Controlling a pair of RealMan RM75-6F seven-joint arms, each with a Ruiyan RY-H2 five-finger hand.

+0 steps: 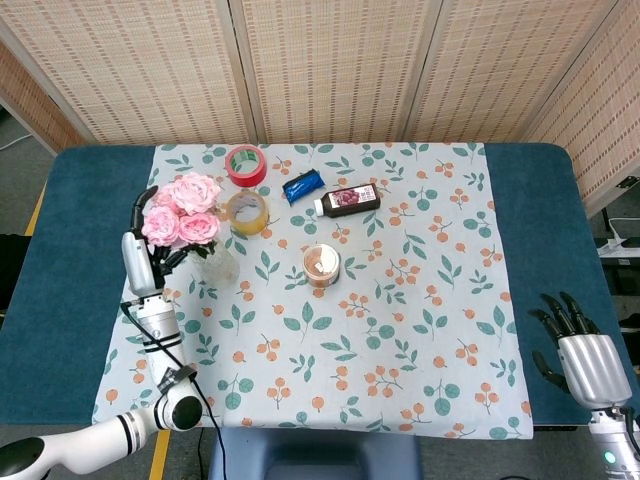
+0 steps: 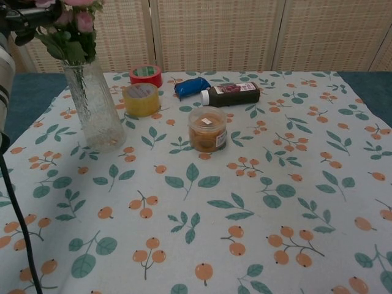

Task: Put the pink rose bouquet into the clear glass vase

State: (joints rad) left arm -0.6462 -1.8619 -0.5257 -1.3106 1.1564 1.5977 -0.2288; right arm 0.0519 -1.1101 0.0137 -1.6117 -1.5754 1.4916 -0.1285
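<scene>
Head view: left hand (image 1: 150, 245) stands upright at the left edge of the cloth (image 1: 400, 330), its dark fingers reaching up behind the rose bouquet (image 1: 185, 210); whether it pinches the stems, cannot tell. The bouquet sits in the mouth of the glass vase (image 1: 215, 262), just right of the hand. Chest view: pink blooms and green leaves crown the vase (image 2: 95, 110), with stems running straight down inside the glass; long axis upright, flowers uppermost. The vase stands upright on the surface near the far left corner of the cloth. A yellow tape roll (image 2: 141, 99) lies just beside the vase, a red tape roll (image 2: 146, 75) behind it. Farther right are a blue packet (image 2: 192, 86), a dark bottle (image 2: 231, 94) on its side, and an orange jar (image 2: 207, 129). Right hand (image 1: 575, 350) rests well apart at the near right, fingers spread, holding nothing.
</scene>
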